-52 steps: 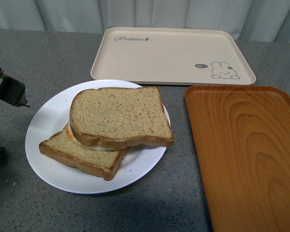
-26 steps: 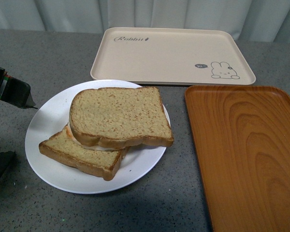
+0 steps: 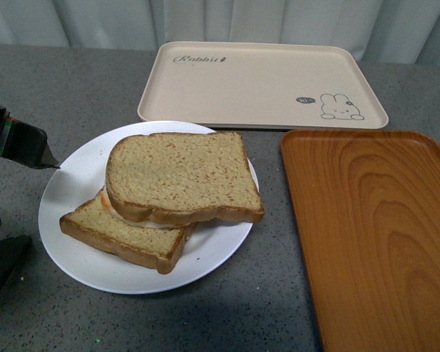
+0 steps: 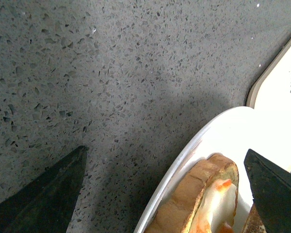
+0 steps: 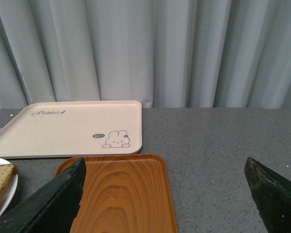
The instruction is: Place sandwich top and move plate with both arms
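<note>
The sandwich top (image 3: pixel 177 174), a plain tan slice, lies across a lower slice (image 3: pixel 121 231) on the white plate (image 3: pixel 66 183). My left gripper (image 3: pixel 37 204) is open at the plate's left rim, one finger over the rim and the other near the table's front. The left wrist view shows the left gripper (image 4: pixel 165 150) straddling the plate's rim (image 4: pixel 184 155), with the egg-bearing slice (image 4: pixel 199 194) between its fingers. My right gripper (image 5: pixel 165 160) is open above the table, holds nothing, and is out of the front view. The plate (image 5: pixel 12 187) shows only as a sliver in the right wrist view.
A beige rabbit-print tray (image 3: pixel 260 82) lies behind the plate. An orange-brown wood-grain tray (image 3: pixel 374 235) fills the right side, close to the plate's right rim. Grey curtains (image 5: pixel 150 48) hang behind the speckled grey table (image 3: pixel 81 81).
My left gripper has moved right, toward the plate, until its fingers reach the left rim. The plate and both slices have stayed put.
</note>
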Action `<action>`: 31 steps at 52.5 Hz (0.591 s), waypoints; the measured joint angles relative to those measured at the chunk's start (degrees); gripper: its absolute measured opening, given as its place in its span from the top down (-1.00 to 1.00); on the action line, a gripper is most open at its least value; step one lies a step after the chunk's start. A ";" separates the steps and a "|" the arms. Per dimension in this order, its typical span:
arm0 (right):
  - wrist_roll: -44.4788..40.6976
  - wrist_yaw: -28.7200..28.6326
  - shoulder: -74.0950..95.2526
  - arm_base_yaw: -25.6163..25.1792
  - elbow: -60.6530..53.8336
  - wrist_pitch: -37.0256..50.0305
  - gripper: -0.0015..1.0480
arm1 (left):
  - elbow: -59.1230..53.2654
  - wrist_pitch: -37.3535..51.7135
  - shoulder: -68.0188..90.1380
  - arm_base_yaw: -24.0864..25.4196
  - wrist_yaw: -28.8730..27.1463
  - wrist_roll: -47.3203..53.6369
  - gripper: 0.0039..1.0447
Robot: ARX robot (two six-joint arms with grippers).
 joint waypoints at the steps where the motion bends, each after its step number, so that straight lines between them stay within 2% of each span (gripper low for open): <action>1: 0.00 0.00 0.00 0.00 0.00 0.00 -0.83 | -0.04 0.00 0.04 -0.04 0.09 -0.09 -0.80; 20: 0.00 0.00 0.00 0.00 0.00 0.00 -0.83 | -0.81 0.59 2.73 -0.52 2.03 -4.17 0.49; 27: 0.00 0.00 0.00 0.00 0.00 0.00 -0.83 | -0.94 1.77 2.75 -0.48 1.22 -5.35 0.83; 31: 0.00 0.00 0.00 0.00 0.00 0.00 -0.83 | -0.74 2.56 2.47 -0.26 0.70 -5.88 0.92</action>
